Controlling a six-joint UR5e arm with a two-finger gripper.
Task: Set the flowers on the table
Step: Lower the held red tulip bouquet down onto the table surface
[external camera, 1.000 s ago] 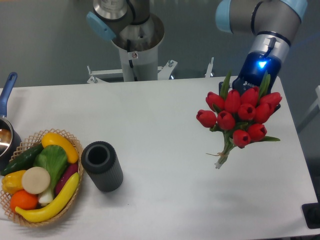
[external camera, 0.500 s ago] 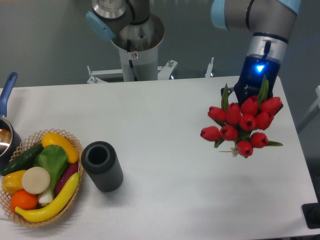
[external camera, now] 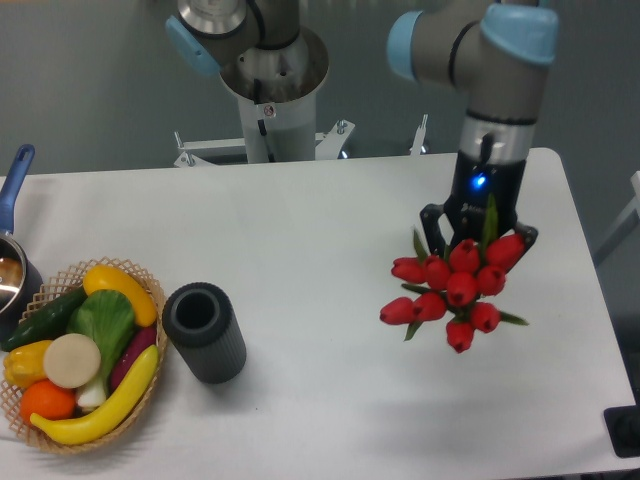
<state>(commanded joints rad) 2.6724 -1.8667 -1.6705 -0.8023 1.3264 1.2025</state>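
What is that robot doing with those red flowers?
The robot's gripper is holding the flowers, a bunch of red tulips, over the right side of the white table. Their heads point toward the camera, so the stems are hidden. They are not yet laid down. Over on the left sit a black cylinder, a basket of fruit and vegetables and a pot at the edge.

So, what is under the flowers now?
Under the flowers only white table shows. The blooms hide their stems, the gripper fingertips and the spot below.
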